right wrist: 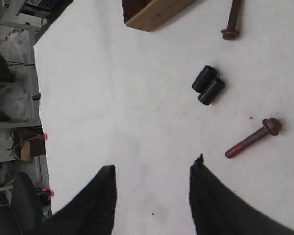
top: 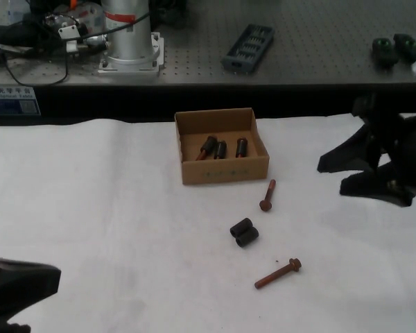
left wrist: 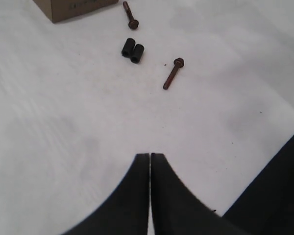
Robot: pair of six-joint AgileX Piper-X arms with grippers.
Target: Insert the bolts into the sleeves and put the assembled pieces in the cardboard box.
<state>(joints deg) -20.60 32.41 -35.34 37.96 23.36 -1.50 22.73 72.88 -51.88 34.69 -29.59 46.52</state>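
Note:
Two black sleeves [top: 243, 232] [left wrist: 133, 50] [right wrist: 208, 86] lie side by side on the white sheet. One rusty bolt [top: 267, 195] [left wrist: 130, 14] [right wrist: 231, 20] lies between them and the cardboard box [top: 222, 170] [left wrist: 68, 9] [right wrist: 154, 12]. A second bolt [top: 278, 273] [left wrist: 173, 73] [right wrist: 253, 138] lies nearer the front. Inside the box rest three assembled pieces [top: 222, 148]. My left gripper [top: 14, 284] [left wrist: 150, 159] is shut at the front left corner, far from the parts. My right gripper [top: 343, 175] [right wrist: 154, 174] hangs open at the right, above the sheet, holding nothing.
The white sheet [top: 90, 208] covers the bench around the parts. Behind it, on the dark perforated table, stand a metal post base [top: 128, 41], a dark slotted tray [top: 248, 45] and cables at the far left.

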